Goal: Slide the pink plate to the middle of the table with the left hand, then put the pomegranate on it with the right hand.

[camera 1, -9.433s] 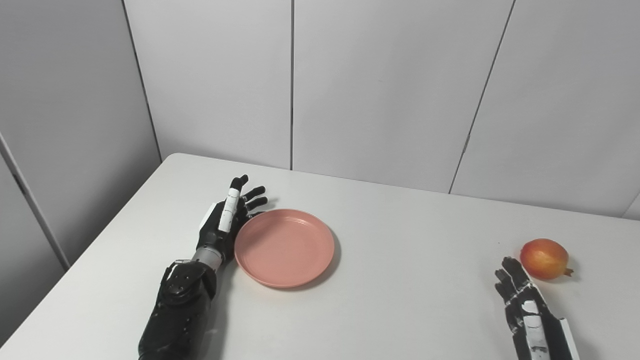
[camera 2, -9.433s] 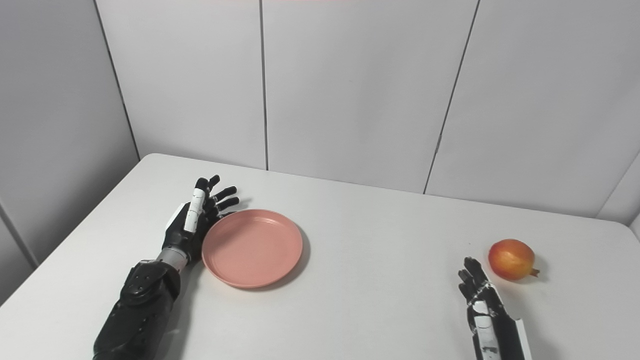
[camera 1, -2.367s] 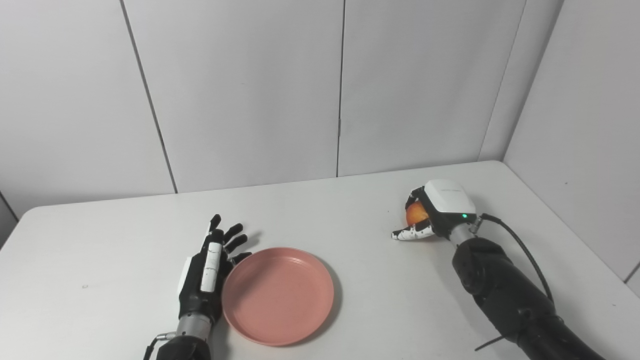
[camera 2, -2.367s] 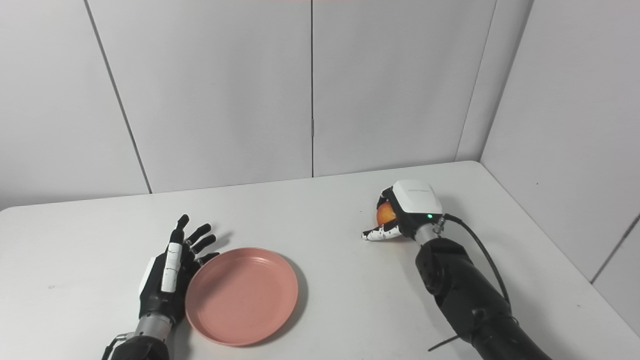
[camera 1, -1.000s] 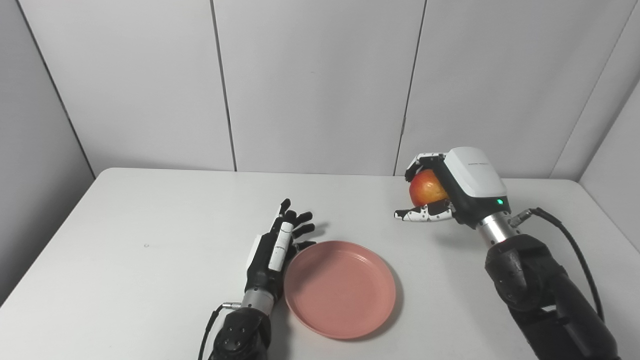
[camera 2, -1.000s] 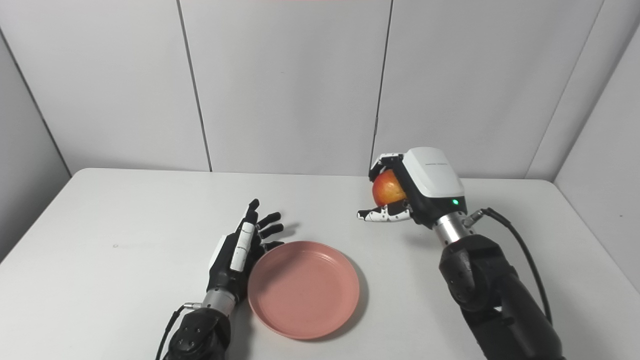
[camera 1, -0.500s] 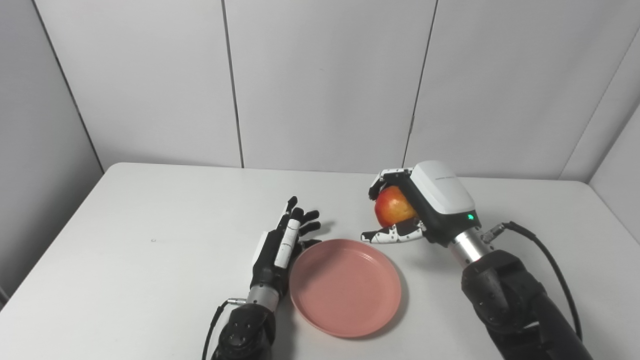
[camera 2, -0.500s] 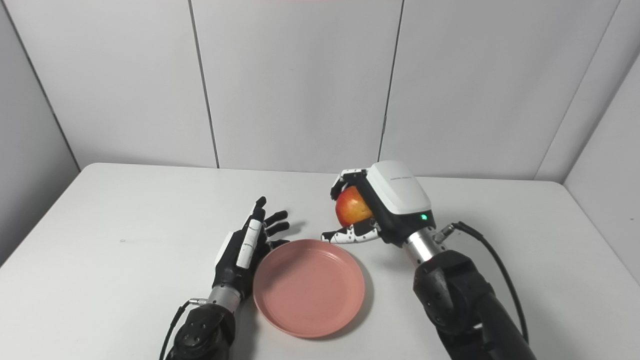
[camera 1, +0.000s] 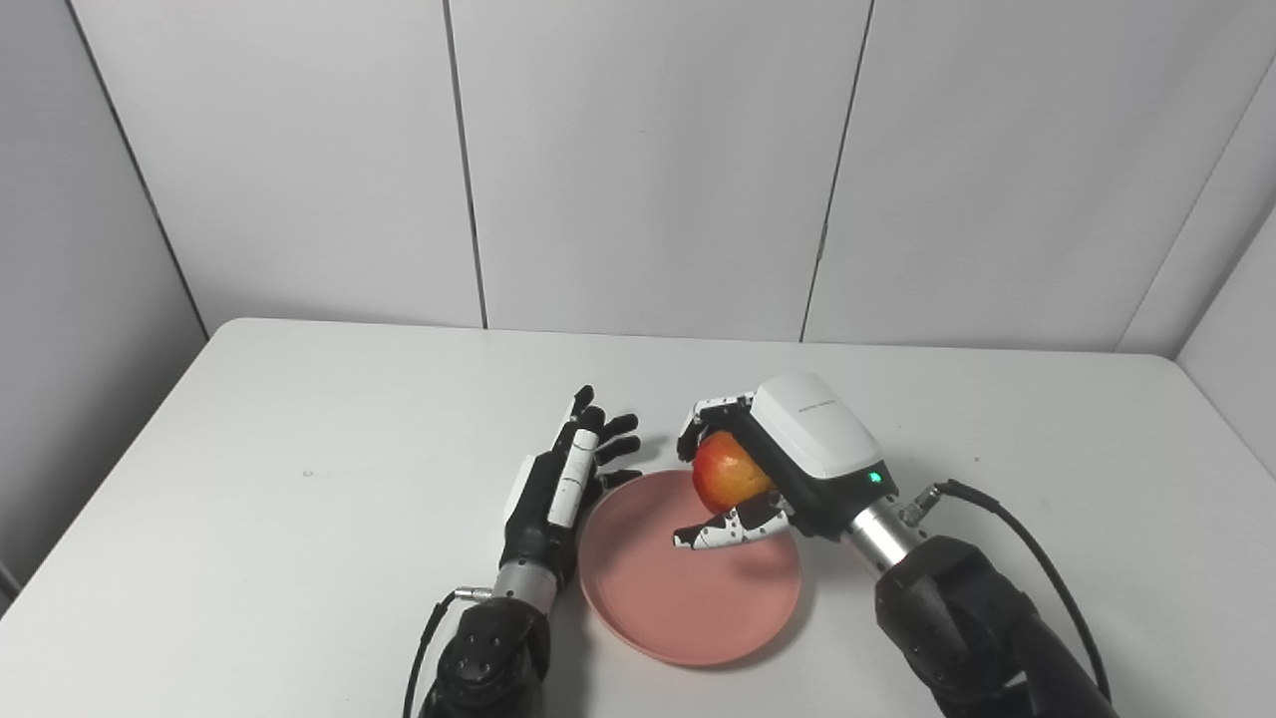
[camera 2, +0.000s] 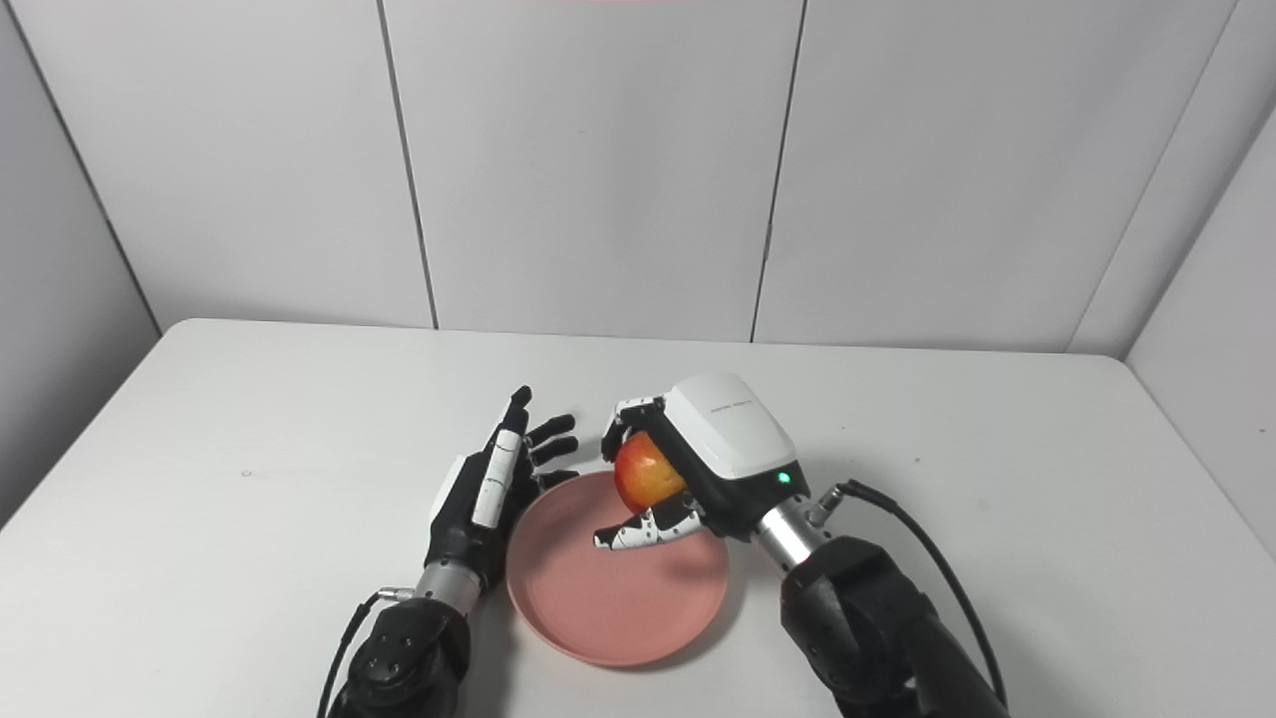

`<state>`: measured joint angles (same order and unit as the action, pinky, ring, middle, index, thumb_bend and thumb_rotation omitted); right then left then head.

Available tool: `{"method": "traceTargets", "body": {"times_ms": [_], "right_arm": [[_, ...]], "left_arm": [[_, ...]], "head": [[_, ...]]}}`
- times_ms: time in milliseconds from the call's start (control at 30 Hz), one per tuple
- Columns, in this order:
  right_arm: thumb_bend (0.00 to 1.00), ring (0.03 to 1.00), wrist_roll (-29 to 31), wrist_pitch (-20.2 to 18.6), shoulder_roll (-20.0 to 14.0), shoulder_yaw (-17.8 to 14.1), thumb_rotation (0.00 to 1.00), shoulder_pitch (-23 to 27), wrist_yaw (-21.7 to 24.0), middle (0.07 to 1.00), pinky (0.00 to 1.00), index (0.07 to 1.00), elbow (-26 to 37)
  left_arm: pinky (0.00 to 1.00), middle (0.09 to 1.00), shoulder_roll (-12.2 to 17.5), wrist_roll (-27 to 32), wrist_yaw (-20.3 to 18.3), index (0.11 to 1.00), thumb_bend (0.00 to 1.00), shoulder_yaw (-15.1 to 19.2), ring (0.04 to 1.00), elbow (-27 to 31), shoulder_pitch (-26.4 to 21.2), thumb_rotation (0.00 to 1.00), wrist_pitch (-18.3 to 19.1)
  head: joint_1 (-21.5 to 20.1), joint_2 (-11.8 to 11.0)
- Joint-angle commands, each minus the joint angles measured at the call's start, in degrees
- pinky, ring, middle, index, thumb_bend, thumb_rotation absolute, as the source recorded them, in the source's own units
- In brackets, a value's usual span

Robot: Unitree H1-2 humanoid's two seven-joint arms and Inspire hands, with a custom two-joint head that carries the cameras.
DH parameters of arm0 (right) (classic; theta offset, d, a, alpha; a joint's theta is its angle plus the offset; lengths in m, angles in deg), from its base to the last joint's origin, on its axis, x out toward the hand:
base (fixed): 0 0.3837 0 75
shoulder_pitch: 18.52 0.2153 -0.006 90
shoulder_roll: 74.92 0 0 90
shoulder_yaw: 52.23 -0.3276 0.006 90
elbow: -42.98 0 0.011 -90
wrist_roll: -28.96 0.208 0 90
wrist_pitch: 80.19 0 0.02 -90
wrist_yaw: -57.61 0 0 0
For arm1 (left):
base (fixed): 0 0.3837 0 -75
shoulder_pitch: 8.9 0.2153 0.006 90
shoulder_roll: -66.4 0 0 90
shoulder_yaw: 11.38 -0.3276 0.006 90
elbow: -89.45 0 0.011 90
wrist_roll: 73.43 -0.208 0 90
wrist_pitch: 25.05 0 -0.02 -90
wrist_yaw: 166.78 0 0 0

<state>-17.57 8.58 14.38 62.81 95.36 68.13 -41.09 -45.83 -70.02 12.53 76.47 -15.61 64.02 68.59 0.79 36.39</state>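
Holding pomegranate (camera 1: 729,473) in right hand (camera 1: 788,469), fingers wrapped round it, above far part of pink plate (camera 1: 690,588), not yet set down. Plate sits approx mid-table: slide looks done. Left hand (camera 1: 561,489) spread flat, touching plate's left rim. You've 1 step left: lower, release.

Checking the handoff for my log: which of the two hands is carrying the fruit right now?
The right hand. Its fingers are closed around the pomegranate above the pink plate, while the left hand lies open against the plate's left rim, holding nothing.
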Motion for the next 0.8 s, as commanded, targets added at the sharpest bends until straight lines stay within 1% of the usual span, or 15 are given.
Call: {"method": "traceTargets", "body": {"times_ms": [0,133,233,300,533,633,767], "right_arm": [[0.52,0.301,-0.56,3.10,0.16,-0.29,0.16,1.50,-2.05,0.398,0.23,0.477,-0.23],[0.51,0.297,-1.32,4.26,0.23,0.22,0.16,1.53,-2.34,0.391,0.22,0.477,-2.35],[0.51,0.290,-1.56,5.65,0.34,0.67,0.16,1.54,-2.98,0.382,0.22,0.477,-4.02],[0.52,0.290,-1.73,6.03,0.45,1.06,0.16,1.55,-3.03,0.380,0.23,0.476,-4.70],[0.52,0.299,-2.19,6.12,0.99,1.73,0.15,1.85,-2.10,0.393,0.24,0.478,-6.10],[0.51,0.309,-2.69,5.48,1.11,2.18,0.15,2.08,-0.73,0.400,0.25,0.478,-6.16],[0.51,0.320,-2.50,5.65,1.16,2.41,0.15,2.30,0.69,0.413,0.26,0.479,-6.04]], "left_arm": [[0.65,0.811,-0.60,0.17,0.36,1.000,0.80,0.15,0.792,0.15,-0.42,0.91,1.22],[0.66,0.811,-0.55,-0.11,0.48,1.000,0.79,0.09,0.789,0.10,-0.47,0.91,1.16],[0.62,0.816,-0.53,-0.49,0.66,1.000,0.77,-0.07,0.786,0.03,-0.46,0.92,1.02],[0.63,0.819,-0.45,-0.71,0.66,1.000,0.77,-0.25,0.788,-0.03,-0.51,0.93,0.96],[0.63,0.816,-0.41,-1.03,0.80,1.000,0.75,-0.56,0.795,0.00,-0.50,0.93,0.74],[0.65,0.812,-0.46,-1.20,1.00,1.000,0.74,-0.65,0.790,0.04,-0.59,0.94,0.98],[0.65,0.807,-0.49,-1.49,0.82,1.000,0.73,-0.70,0.788,-0.19,-0.73,0.94,0.76]], "head": [[0.08,-0.01],[0.08,-0.01],[0.11,-0.02],[0.03,0.02],[0.11,0.08],[0.16,0.08],[0.05,-0.04]]}}
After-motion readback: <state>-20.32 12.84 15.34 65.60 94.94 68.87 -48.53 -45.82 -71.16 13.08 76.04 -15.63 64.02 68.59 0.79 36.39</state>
